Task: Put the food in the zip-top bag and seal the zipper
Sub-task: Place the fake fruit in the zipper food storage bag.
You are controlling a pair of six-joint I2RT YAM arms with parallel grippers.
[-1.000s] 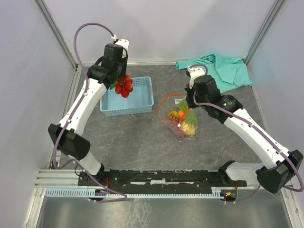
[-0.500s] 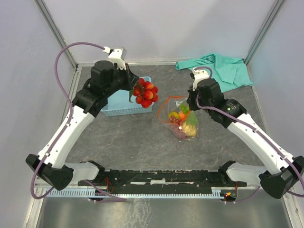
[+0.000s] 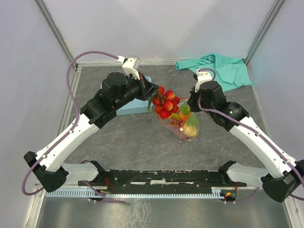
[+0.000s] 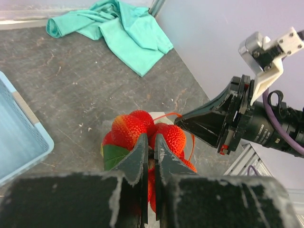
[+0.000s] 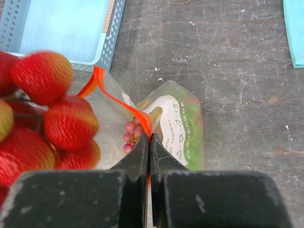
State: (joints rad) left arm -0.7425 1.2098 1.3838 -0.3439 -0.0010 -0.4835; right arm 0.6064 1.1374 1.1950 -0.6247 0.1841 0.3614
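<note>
The left claw, pinching the strawberry bunch, now reaches the right claw pinching the zipper, so bagging looks next.

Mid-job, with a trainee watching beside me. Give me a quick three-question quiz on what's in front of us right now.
1. What does the left claw hold? A lemon; B strawberries; C peach.
2. True or false: the right claw is shut on the bag's zipper.
3. Fill in: beyond the right claw lies a teal ___.
Key: 1 B; 2 true; 3 cloth.
</note>
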